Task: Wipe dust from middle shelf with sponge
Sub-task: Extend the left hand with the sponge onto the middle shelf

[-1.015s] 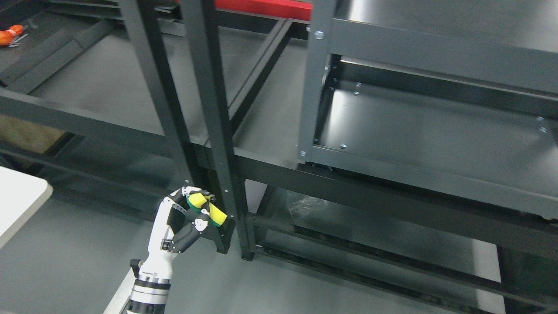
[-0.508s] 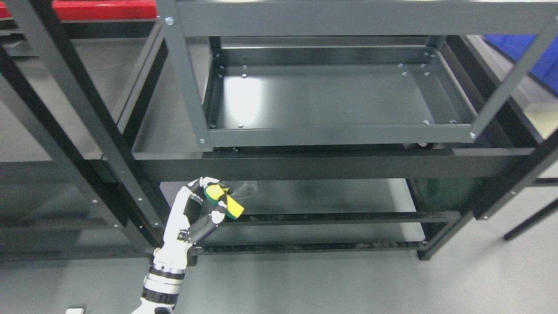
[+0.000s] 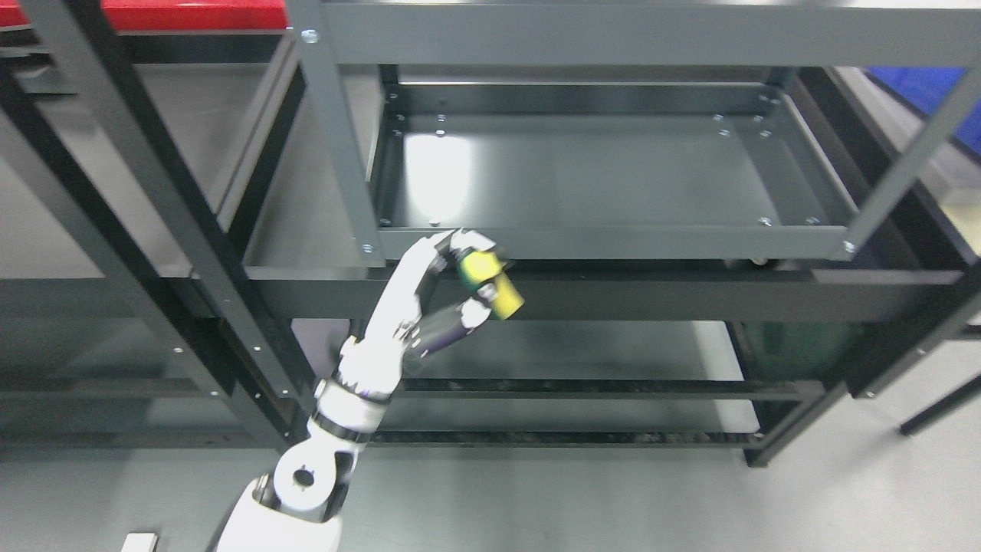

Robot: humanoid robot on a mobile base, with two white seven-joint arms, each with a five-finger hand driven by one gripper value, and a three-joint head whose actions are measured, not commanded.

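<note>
My left hand (image 3: 469, 277) reaches up from the lower left, white with dark joints, its fingers shut on a yellow and green sponge (image 3: 490, 284). The sponge hangs just in front of and slightly below the front rim of the grey middle shelf (image 3: 605, 241), near its left end. The shelf tray (image 3: 598, 172) is a shallow grey metal pan with a bright glare patch at its left. A top rail (image 3: 613, 34) of the same cart crosses above it. My right hand does not show.
A black rack beam (image 3: 613, 295) runs below the shelf's front rim, with a lower shelf (image 3: 582, 356) beneath it. Dark uprights (image 3: 153, 199) stand at the left. A grey diagonal post (image 3: 904, 149) rises at the right. Grey floor lies in front.
My left hand has risen and moved right with the sponge, from beside the lower shelf up to the middle shelf's front rim. A second ago the camera swung right to face the cart.
</note>
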